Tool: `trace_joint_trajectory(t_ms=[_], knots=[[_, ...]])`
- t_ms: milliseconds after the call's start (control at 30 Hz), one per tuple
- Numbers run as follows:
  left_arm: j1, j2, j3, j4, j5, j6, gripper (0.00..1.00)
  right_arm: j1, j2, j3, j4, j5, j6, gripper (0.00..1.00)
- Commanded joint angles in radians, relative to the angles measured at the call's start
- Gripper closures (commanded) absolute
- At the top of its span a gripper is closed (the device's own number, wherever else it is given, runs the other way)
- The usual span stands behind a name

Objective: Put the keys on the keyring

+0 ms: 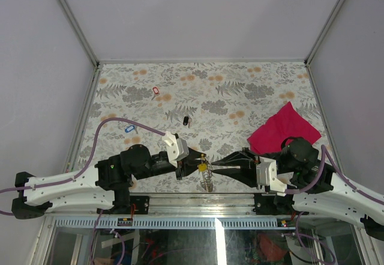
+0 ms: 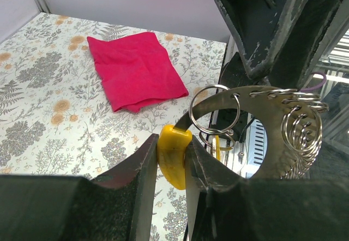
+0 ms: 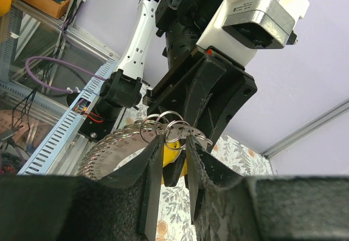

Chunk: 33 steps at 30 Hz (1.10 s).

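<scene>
Hardly started: the left tool (image 2: 172, 142) is clamped on the yellow end of the keyring and the right tool (image 3: 173, 145) is still open around one of its rings, both above the table's (image 1: 240, 91) near edge. The red key (image 1: 156, 90), black key (image 1: 186, 121) and blue key (image 1: 129, 129) lie loose, unthreaded.

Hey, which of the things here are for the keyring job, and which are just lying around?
For the job: keyring, red key, black key, blue key.
Lying about: pink cloth.
</scene>
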Motion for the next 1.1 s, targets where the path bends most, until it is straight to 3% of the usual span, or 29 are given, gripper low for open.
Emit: trace_joint_trajectory(t_ms=[0, 200, 433, 1067], knots=[[0.007, -0.002, 0.038, 0.048, 0.014, 0.009, 1.00, 0.008, 0.006, 0.017, 0.030, 0.022, -0.002, 0.71], [0.007, 0.002, 0.038, 0.048, 0.015, 0.009, 1.00, 0.008, 0.002, 0.018, 0.030, 0.031, 0.006, 0.76], [0.008, 0.002, 0.039, 0.051, 0.013, 0.008, 1.00, 0.008, 0.000, 0.015, 0.014, 0.019, 0.005, 0.68], [0.007, 0.013, 0.039, 0.054, 0.009, 0.009, 1.00, 0.008, 0.022, 0.027, -0.001, 0.010, -0.018, 0.68]])
